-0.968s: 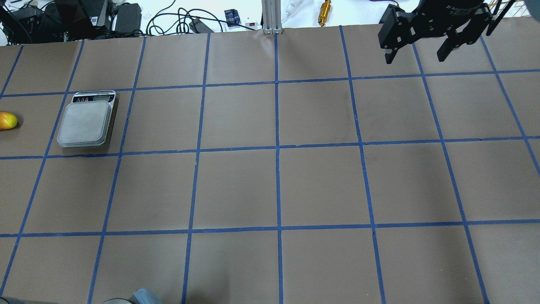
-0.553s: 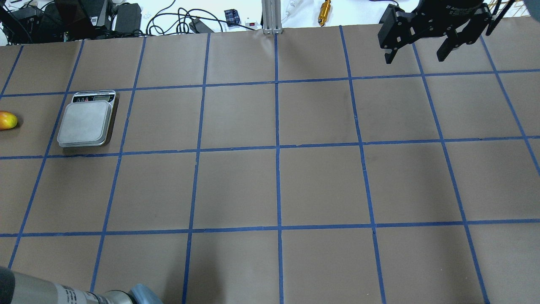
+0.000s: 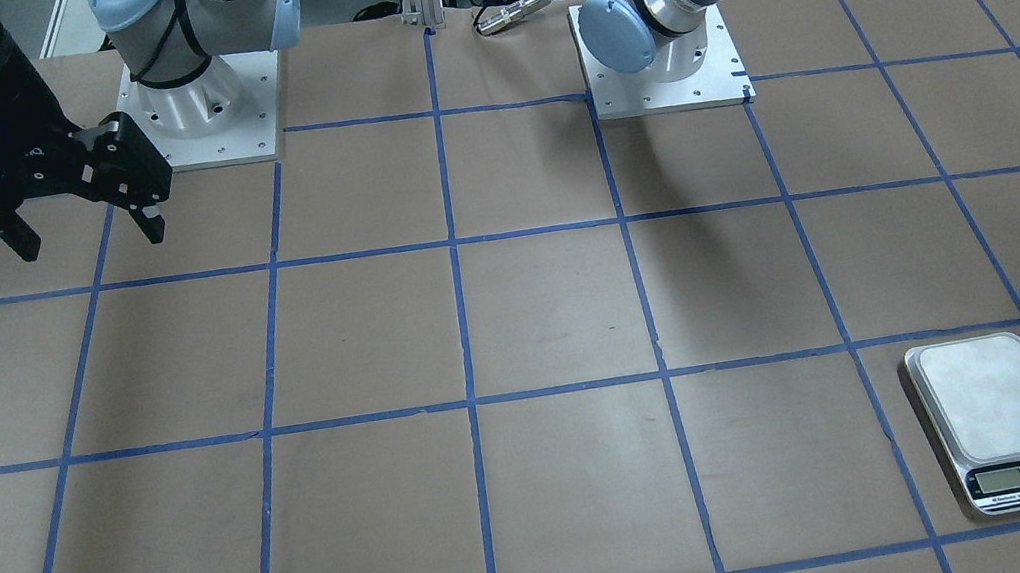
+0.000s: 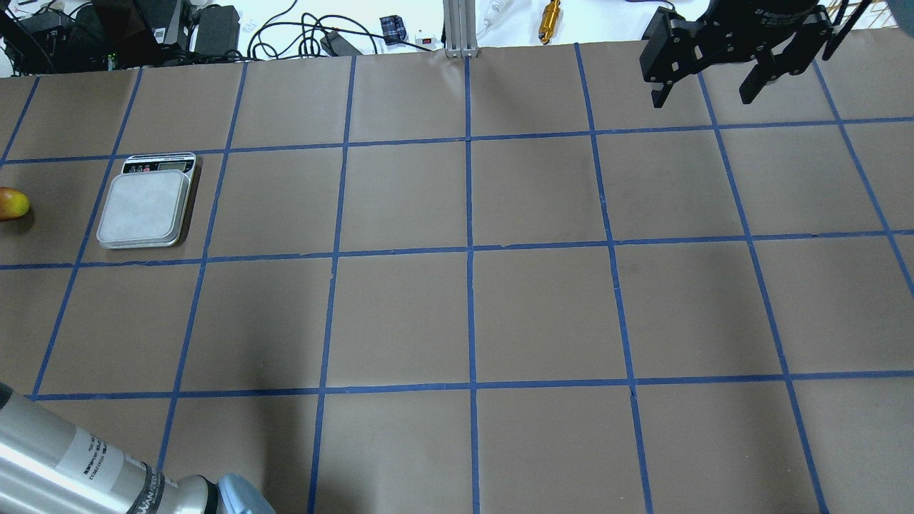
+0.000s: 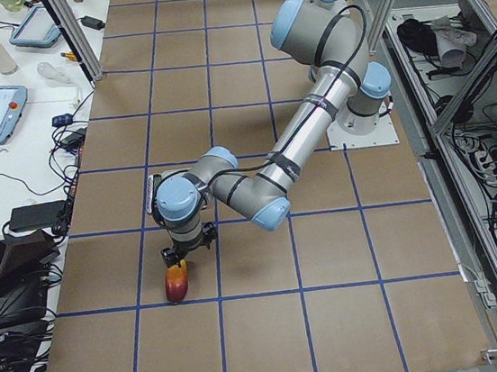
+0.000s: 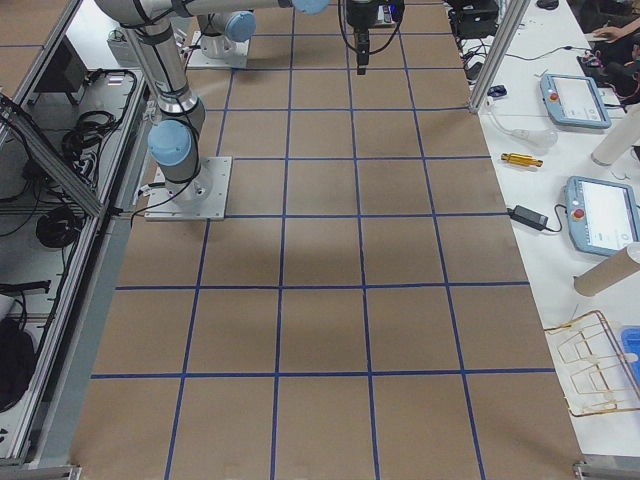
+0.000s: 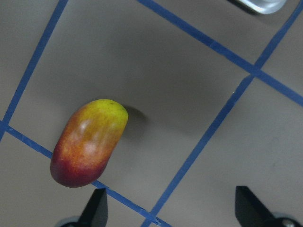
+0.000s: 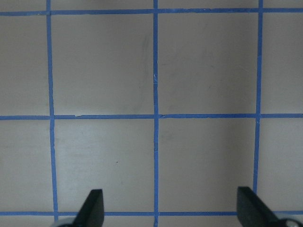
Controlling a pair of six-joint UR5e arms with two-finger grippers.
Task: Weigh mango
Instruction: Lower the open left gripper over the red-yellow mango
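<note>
The mango (image 7: 90,142), yellow at one end and red at the other, lies on the brown paper by a blue tape line. It also shows at the left edge of the overhead view (image 4: 11,203) and in the left side view (image 5: 177,284). My left gripper (image 7: 171,210) is open and empty and hovers above the table, with the mango just beyond its left fingertip (image 7: 97,208). The scale (image 4: 146,207) stands empty to the mango's right, and it also shows in the front view (image 3: 995,416). My right gripper (image 4: 707,89) is open and empty, high over the far right of the table.
The table (image 4: 471,314) is brown paper with a blue tape grid. My left arm's silver tube (image 4: 71,457) crosses the overhead view's bottom left corner. Cables, boxes and a brass part (image 4: 550,18) lie beyond the far edge. The arm bases (image 3: 665,71) are bolted at the robot's side.
My left arm's tube has swung into the overhead view's bottom left corner and now reaches further in. The mango, the scale and the right gripper have not moved.
</note>
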